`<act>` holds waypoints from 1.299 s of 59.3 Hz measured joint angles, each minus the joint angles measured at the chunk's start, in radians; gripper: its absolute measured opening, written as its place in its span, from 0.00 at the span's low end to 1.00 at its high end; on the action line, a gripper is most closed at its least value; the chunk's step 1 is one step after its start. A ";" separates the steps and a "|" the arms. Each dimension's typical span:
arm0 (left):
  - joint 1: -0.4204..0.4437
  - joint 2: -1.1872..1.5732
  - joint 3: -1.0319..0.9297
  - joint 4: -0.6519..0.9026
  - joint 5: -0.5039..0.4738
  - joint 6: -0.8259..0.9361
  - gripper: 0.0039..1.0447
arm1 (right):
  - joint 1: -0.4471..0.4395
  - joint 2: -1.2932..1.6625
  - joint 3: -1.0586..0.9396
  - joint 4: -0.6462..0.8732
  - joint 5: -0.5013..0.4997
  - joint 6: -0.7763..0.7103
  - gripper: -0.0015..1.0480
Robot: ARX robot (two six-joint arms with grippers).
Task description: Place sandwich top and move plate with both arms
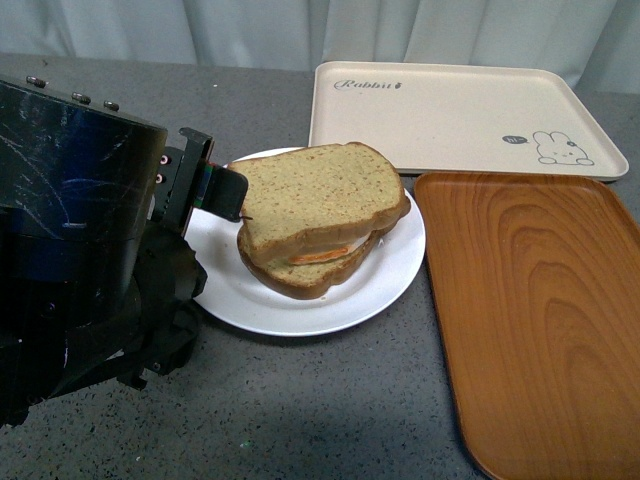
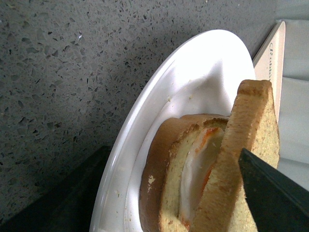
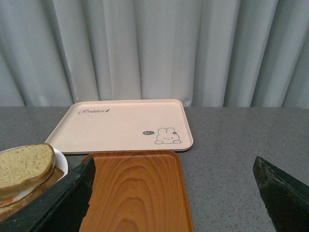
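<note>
Speckled grey worktop [image 1: 330, 400], pale curtain [image 3: 145, 48] behind. The top slice [image 1: 320, 195] lies on the sandwich on the plate [image 1: 250, 300]. The wrist views alone show both tools spread: left tool [image 2: 174, 154] around the sandwich, right tool [image 3: 174, 164] holding nothing.

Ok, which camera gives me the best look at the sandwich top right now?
The front view: the sandwich top shows whole from above, lying on the lower slice on the plate. The left wrist view shows it only edge-on, and the right wrist view just one part at the frame edge.
</note>
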 joint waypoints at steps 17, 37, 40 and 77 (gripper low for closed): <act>0.005 0.008 -0.008 0.013 0.000 -0.006 0.31 | 0.000 0.000 0.000 0.000 0.000 0.000 0.91; 0.017 0.001 -0.025 0.044 -0.005 -0.013 0.04 | 0.000 0.000 0.000 0.000 0.000 0.000 0.91; 0.023 -0.012 -0.029 0.043 -0.005 -0.012 0.04 | 0.000 0.000 0.000 0.000 0.000 0.000 0.91; 0.095 -0.083 0.311 -0.165 -0.011 0.060 0.04 | 0.000 0.000 0.000 0.000 0.000 0.000 0.91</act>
